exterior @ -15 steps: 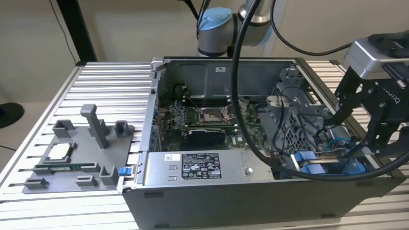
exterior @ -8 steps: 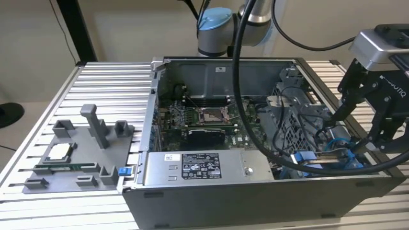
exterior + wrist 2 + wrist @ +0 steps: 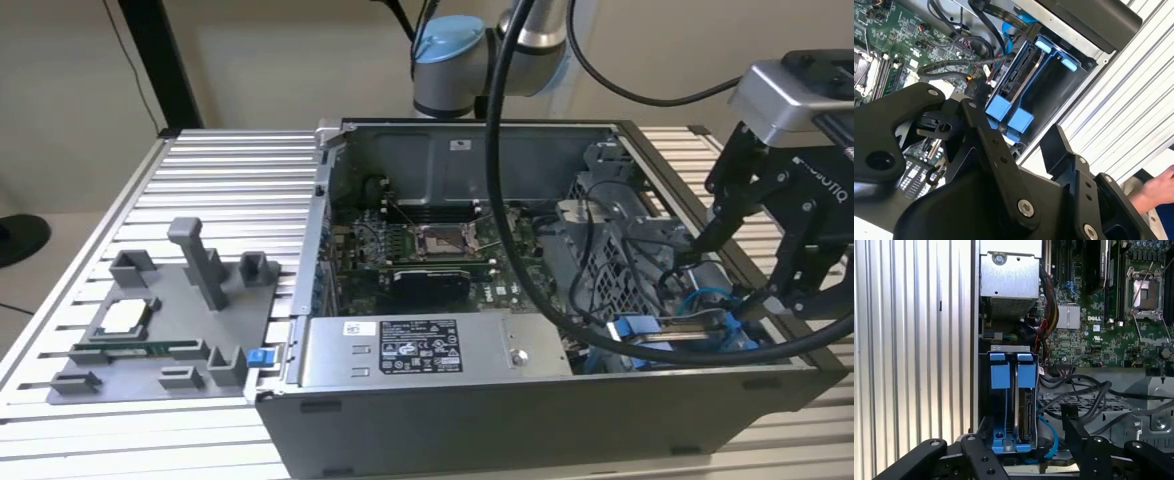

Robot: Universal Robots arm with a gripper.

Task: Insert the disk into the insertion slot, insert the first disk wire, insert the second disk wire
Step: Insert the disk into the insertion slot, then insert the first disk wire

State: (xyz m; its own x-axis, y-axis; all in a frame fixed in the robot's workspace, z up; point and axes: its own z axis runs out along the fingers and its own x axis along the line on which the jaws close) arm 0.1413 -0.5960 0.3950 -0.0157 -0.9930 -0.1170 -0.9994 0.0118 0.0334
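The disk (image 3: 1027, 407) stands on edge inside the insertion slot (image 3: 998, 376), between its blue rails and tabs, at the case's front corner on the exterior view's right. In the second wrist view the disk (image 3: 1018, 70) sits in the same blue-railed slot (image 3: 1001, 107). My gripper (image 3: 741, 285) hovers just above that bay (image 3: 638, 328), open, with nothing between its fingers (image 3: 1070, 420). A blue wire (image 3: 1052, 440) and black wires (image 3: 1079, 395) curl beside the disk. Whether they are plugged in I cannot tell.
The open computer case (image 3: 534, 410) lies on a ribbed aluminium table (image 3: 227, 190), with the motherboard (image 3: 427, 250) and a grey labelled power-supply box (image 3: 414, 350) inside. A grey fixture tray (image 3: 160, 330) lies on the exterior view's left. A person's hand (image 3: 1160, 187) shows beyond the case.
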